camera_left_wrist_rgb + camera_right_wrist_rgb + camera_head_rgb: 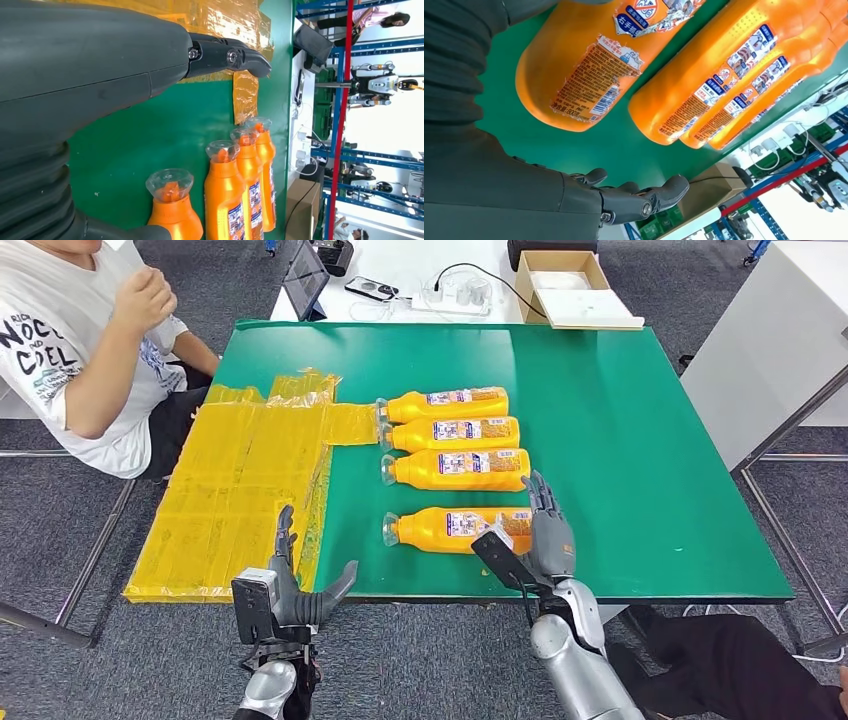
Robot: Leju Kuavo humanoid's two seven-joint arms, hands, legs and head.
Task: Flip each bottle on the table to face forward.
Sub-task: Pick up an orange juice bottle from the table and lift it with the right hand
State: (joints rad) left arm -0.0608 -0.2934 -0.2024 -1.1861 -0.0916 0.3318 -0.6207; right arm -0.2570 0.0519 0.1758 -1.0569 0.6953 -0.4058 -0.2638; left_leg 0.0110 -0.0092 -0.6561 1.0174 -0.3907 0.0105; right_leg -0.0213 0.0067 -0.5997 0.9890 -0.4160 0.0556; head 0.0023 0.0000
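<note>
Lying on its side across the green tabletop (640, 440), the nearest bottle (455, 529) has its long axis running left to right, clear cap (391, 529) toward the robot's left and base toward its right. It sits apart from the three other bottles (455, 436), which lie parallel to it in a tight row farther from the robot, caps the same way.

The right hand (545, 530) is the closer one: it hangs just beside the base end of that near bottle, fingers (644, 197) spread and reaching past the base, holding nothing. From the wrist camera the bottle's base and torn label (591, 80) lie close by the palm, with bare green between them and the fingers, so there seems to be no contact yet.

The left hand (300, 590) hovers at the near edge of the tabletop, by the yellow taped patch (240, 500), also spread and empty, with the cap end off to its right and well apart.

Judging from this, the turn would fall to the right hand, which must close across the bottle's short width near the base and roll it about its long axis.
</note>
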